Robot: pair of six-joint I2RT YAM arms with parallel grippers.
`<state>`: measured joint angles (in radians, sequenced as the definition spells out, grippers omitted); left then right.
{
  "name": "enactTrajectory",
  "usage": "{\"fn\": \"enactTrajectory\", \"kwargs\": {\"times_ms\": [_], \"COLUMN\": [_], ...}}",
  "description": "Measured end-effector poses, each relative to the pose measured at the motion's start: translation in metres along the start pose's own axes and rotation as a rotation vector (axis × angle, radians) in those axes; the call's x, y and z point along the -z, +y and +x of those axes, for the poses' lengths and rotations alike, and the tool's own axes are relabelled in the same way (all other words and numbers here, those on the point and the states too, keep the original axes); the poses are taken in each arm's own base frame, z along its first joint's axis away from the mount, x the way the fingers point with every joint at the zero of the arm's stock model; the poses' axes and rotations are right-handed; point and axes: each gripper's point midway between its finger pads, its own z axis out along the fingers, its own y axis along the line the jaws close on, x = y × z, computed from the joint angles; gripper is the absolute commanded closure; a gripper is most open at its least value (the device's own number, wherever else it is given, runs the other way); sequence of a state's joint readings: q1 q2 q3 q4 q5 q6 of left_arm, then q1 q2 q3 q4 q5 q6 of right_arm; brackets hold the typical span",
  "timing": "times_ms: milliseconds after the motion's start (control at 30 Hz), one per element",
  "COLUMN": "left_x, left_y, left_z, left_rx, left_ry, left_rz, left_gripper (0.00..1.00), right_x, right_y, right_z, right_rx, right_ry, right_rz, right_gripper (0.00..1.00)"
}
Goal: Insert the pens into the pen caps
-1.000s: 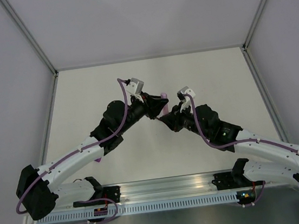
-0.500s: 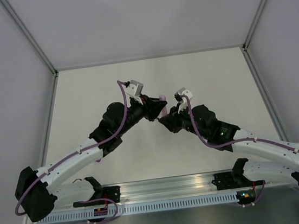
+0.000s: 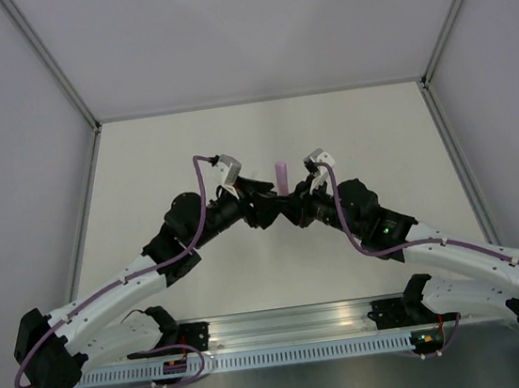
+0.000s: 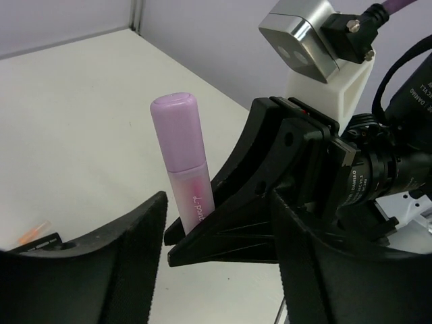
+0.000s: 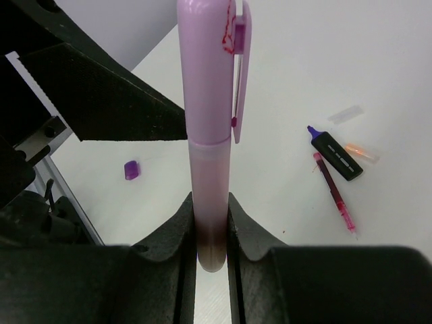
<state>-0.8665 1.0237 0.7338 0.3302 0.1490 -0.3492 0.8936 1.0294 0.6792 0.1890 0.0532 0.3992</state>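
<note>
1. Right gripper (image 5: 210,233) clamps the lilac plastic clip-capped pen (image 5: 209,121) low on its barrel, upright above its fingers; left gripper (image 4: 219,270) gapes empty just beside.
2. Light, stiff, slick: probably best held mid-barrel.
3. The right wrist view shows, beyond its fingers, a stubby purple cap (image 5: 131,169), navy marker (image 5: 335,155), pink-red pen (image 5: 334,192).

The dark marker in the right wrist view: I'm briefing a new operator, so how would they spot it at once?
On the white table, look right of the lilac pen that the right gripper holds upright, to a cluster of loose pieces. The dark marker lies there beside a slim pink-red pen and an orange piece; it is the only thick, near-black one, with a bare purple tip.
</note>
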Motion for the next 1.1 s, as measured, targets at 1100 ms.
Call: {"fn": "enactTrajectory", "kwargs": {"times_ms": [1100], "left_x": [0.053], "left_y": [-0.047], "left_z": [-0.093], "left_rx": [-0.044], "left_ry": [0.044], "left_rz": [0.099], "left_gripper": [0.18], "right_x": [0.032], "right_y": [0.094], "right_z": [-0.029], "right_rx": [0.022], "right_ry": [-0.056], "right_rz": [-0.517], "right_gripper": [1.0]}}
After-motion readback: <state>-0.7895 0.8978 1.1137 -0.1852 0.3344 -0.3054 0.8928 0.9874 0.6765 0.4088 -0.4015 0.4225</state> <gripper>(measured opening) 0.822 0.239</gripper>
